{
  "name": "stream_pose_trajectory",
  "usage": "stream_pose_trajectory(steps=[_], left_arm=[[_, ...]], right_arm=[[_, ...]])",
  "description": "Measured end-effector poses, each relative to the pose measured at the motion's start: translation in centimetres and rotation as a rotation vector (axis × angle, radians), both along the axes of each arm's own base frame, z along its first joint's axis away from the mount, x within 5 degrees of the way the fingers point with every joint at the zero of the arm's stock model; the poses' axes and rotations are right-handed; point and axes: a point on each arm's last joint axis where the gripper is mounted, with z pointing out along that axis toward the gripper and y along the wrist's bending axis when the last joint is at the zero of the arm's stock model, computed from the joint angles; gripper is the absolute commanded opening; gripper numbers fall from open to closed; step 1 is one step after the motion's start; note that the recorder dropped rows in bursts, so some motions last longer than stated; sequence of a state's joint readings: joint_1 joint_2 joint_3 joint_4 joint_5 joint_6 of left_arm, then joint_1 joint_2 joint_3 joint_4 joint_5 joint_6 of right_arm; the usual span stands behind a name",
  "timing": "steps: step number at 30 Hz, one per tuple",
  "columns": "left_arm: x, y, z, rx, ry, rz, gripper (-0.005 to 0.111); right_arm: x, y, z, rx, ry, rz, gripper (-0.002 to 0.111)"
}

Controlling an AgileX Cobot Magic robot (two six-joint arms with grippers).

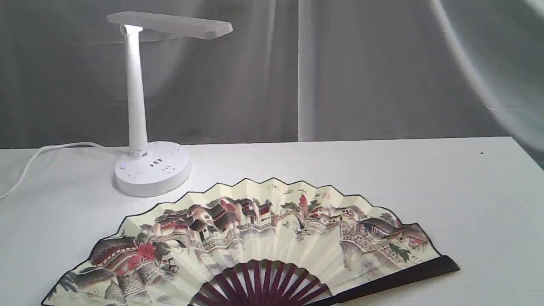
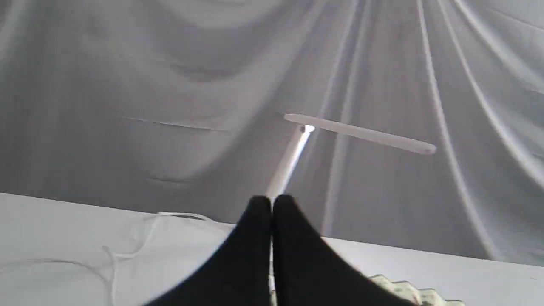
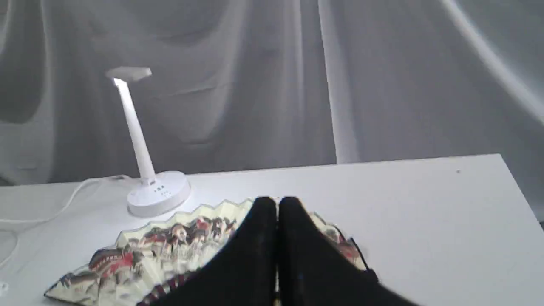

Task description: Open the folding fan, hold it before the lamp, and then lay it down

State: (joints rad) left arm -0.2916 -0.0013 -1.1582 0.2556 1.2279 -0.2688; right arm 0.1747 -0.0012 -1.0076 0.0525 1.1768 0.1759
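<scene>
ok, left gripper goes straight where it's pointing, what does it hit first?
Probably the lamp: its post stands directly beyond the tips of the shut left gripper in its wrist view. Depth unclear; it might slip past to the curtain.

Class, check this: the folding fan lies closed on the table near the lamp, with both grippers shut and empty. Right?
Wrong in one respect: the folding fan is spread open, not closed, as the exterior view shows. It does lie on the table near the lamp, and the left gripper and right gripper are shut and empty.
</scene>
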Motion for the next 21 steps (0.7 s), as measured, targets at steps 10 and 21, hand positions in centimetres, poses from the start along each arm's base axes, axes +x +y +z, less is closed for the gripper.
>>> stream_pose_trajectory(steps=[10, 21], left_arm=[[5.3, -1.1, -2.2, 0.064, 0.022, 0.053, 0.0], [14.7, -4.5, -11.3, 0.27, 0.041, -0.011, 0.0]], right_arm=[[4.5, 0.7, -0.5, 0.056, -0.209, -0.012, 0.0], [11.7, 2.0, -7.7, 0.161, -0.238, -0.002, 0.0]])
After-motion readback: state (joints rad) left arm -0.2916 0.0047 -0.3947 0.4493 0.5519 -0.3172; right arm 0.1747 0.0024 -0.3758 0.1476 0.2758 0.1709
